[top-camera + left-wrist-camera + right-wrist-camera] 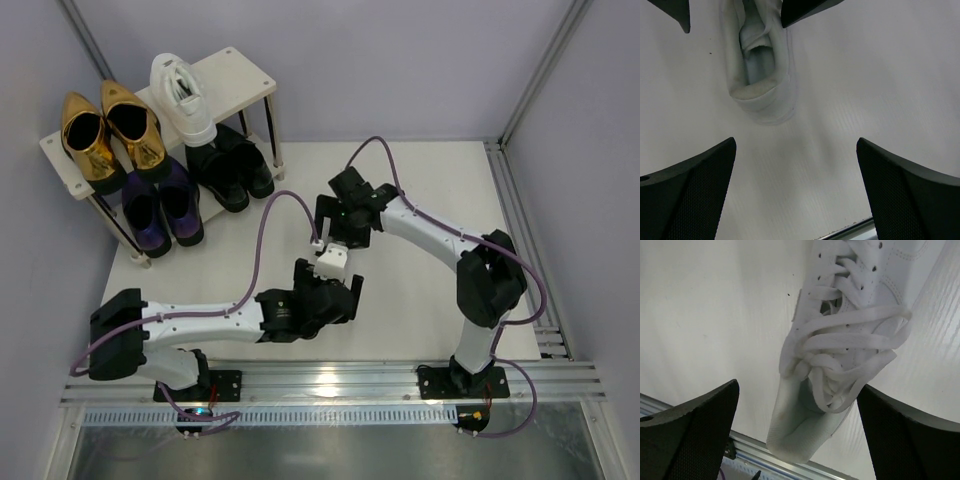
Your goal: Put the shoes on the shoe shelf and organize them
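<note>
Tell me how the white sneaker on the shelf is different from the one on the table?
The shelf sneaker sits on the shoe shelf's top board, beside the gold loafers; the table sneaker lies alone on the table. The shelf sneaker has no arm near it; the table sneaker has the right arm's fingers open over it. Both are white.

I see my right tool [799, 432] spread astride the white sneaker [840, 340], with my left tool [796, 190], also spread, crowding its heel; bare table [420, 180] flanks both tools.
</note>
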### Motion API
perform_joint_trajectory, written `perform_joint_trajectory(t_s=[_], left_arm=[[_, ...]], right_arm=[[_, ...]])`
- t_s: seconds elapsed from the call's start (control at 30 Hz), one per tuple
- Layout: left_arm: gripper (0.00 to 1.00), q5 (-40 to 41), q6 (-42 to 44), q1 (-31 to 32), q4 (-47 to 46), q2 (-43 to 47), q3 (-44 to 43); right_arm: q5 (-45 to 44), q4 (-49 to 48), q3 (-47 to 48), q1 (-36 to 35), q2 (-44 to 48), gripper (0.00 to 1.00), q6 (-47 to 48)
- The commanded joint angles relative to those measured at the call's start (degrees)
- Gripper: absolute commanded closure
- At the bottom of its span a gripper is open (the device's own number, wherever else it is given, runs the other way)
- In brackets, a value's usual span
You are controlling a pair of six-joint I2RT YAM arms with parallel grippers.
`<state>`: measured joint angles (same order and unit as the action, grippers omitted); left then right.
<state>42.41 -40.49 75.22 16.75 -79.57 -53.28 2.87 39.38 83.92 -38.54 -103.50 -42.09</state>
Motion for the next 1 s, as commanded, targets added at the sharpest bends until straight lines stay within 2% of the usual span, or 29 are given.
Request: perform_joint_trajectory(t_s=[0.0, 0.17, 0.3, 0.43, 0.67, 0.8, 0.93, 0.97], left_arm=[[0.0, 4.6, 1.19, 0.37, -4.97, -1.89, 0.45], [0.0, 5.14, 2.61, -1.03, -8.92, -7.61, -1.83], [0.0, 1.28, 4.89, -3.85, -12.62, -10.69, -2.36], [0.0, -0.14, 7.53, -6.75, -14.99, -11.22, -2.1], [0.01, -6.89, 11.57, -11.76, -20.09, -12.01, -1.74], [0.05, -10.24, 13.41, -12.82, -20.44, -14.03, -3.23], [0.19, -12.44, 13.68, -13.26, -21.41, -14.91, -3.24], [0.2, -12.96, 13.68, -13.34, -21.41, -15.17, -3.41]], right_arm=[[1.09, 0.87, 4.06, 1.36, 6.19, 0.02, 2.53], [-1.64, 5.78, 3.62, 8.12, 12.44, 0.02, 6.57], [-2.61, 8.0, 0.46, 14.36, 18.32, 0.02, 10.53], [-2.61, 8.79, -3.4, 16.83, 24.65, 0.02, 13.08], [-2.52, 10.1, -6.93, 18.94, 28.18, 0.02, 15.54], [-2.61, 11.07, -6.23, 20.17, 29.06, 0.02, 16.86], [-2.61, 11.6, -6.4, 21.32, 30.11, 0.02, 17.48], [-2.61, 11.86, -6.49, 21.75, 30.38, 0.02, 17.48]])
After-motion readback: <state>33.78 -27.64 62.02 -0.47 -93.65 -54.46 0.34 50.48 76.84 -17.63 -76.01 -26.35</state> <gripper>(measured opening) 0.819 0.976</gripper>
